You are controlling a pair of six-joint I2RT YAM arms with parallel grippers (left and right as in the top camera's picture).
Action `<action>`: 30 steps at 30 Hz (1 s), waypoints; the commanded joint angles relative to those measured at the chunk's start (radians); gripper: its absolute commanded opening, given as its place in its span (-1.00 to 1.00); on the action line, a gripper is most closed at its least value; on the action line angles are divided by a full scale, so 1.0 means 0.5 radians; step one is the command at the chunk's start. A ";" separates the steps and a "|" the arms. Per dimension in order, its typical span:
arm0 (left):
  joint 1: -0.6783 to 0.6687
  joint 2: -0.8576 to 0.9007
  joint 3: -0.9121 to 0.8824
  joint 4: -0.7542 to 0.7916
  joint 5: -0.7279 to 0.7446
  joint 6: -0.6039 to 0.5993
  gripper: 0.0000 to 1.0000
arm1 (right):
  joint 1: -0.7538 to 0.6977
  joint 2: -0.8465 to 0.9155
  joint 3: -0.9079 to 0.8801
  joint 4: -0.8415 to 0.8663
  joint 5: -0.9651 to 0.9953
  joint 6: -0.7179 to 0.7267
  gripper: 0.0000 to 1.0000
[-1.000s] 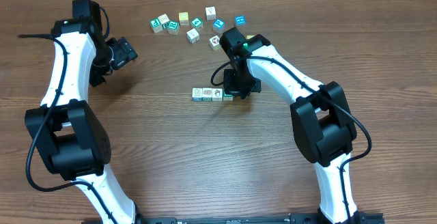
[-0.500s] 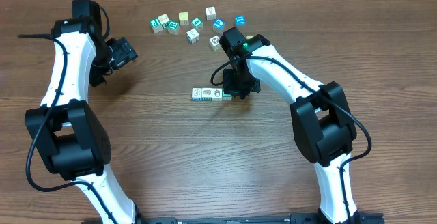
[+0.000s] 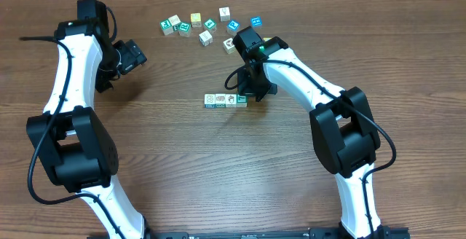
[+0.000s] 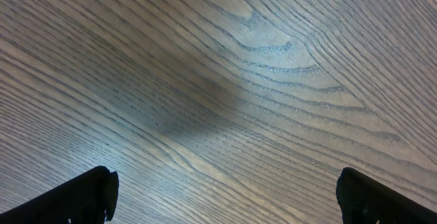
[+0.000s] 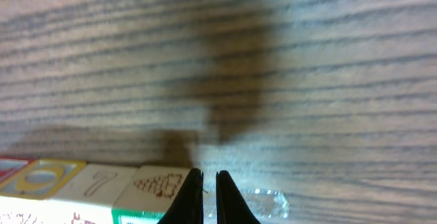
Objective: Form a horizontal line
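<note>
A row of cubes (image 3: 225, 100) is noted on the wooden table (image 3: 182, 166), laid left to right with edges touching. Four are counted: three white-topped, and a teal one at the right end.

The right gripper (image 3: 247, 92) is seen just off the right end of the row. Its jaws are pressed together and nothing is pinched. In the right wrist view its fingers (image 5: 193, 193) show as two dark blades side by side, tips down just beside a tree-picture cube (image 5: 156, 183). Contact cannot be told. A cube marked 7 (image 5: 95, 183) is set against that one, on the side away from the fingers.

The loose cubes (image 3: 207, 28) are scattered well beyond the row, toward the table's far edge and apart from it. A yellow cube (image 3: 196, 19) is noted among them.

The left gripper (image 3: 137, 54) is held well apart from the row, off its left end and farther back. Its jaws are spread wide, and only bare wood is seen between its fingers (image 4: 82, 195).
</note>
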 commanded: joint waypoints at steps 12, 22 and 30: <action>-0.001 0.001 0.043 -0.005 -0.012 0.017 1.00 | 0.013 -0.011 -0.010 0.256 -0.011 -0.022 -0.93; -0.001 0.001 0.043 -0.005 -0.012 0.017 0.99 | 0.014 -0.011 -0.010 0.211 -0.098 -0.023 -0.93; -0.001 0.001 0.043 -0.004 -0.013 0.018 1.00 | 0.014 -0.011 -0.010 0.172 -0.101 -0.023 -0.93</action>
